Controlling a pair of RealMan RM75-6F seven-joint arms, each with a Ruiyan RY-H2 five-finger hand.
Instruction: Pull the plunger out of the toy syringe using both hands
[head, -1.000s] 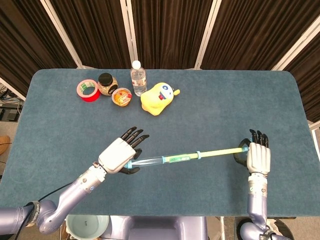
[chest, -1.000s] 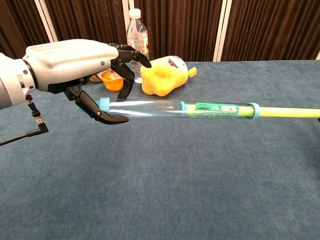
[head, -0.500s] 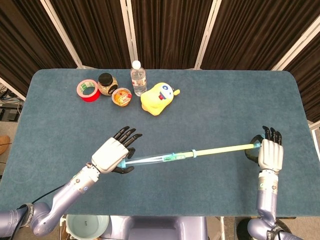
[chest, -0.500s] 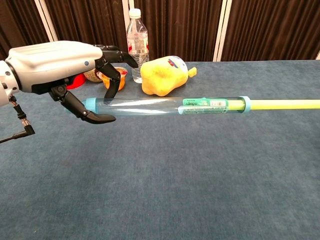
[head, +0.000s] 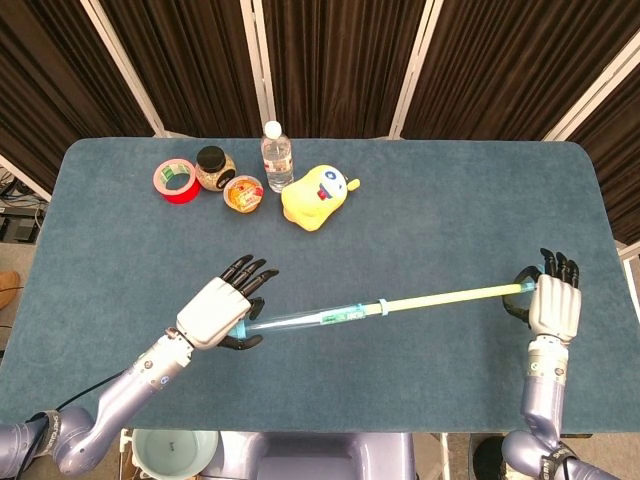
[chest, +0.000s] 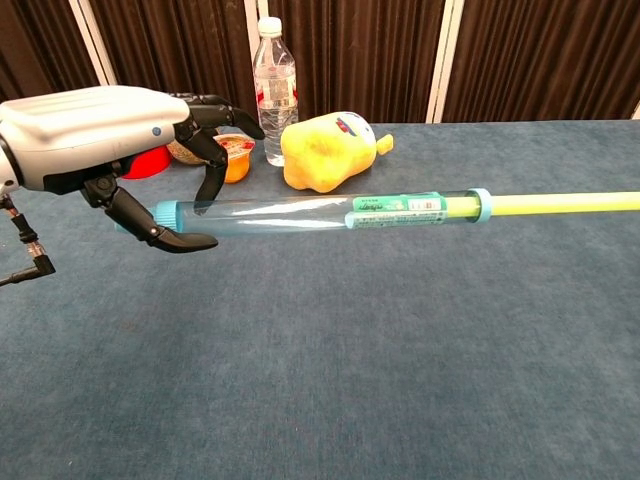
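Observation:
The toy syringe has a clear barrel (head: 305, 320) (chest: 300, 213) with blue end rings, held level above the blue table. My left hand (head: 220, 313) (chest: 110, 150) grips the barrel's left end between thumb and fingers. A long yellow plunger rod (head: 445, 296) (chest: 565, 203) sticks out of the barrel's right ring, drawn far out toward the right. My right hand (head: 553, 303) holds the rod's far end near the table's right edge; that hand lies outside the chest view. The plunger tip (chest: 395, 210) still sits inside the barrel's green-labelled right part.
At the back left of the table (head: 420, 200) stand a red tape roll (head: 175, 180), a dark-lidded jar (head: 211, 167), an orange cup (head: 243, 193), a water bottle (head: 276, 156) and a yellow plush toy (head: 316, 197). A pale bucket (head: 175, 455) sits below the front edge.
Both hands have moved apart: the left hand carried the barrel leftward, the right hand drew the rod rightward. More yellow rod now shows outside the barrel.

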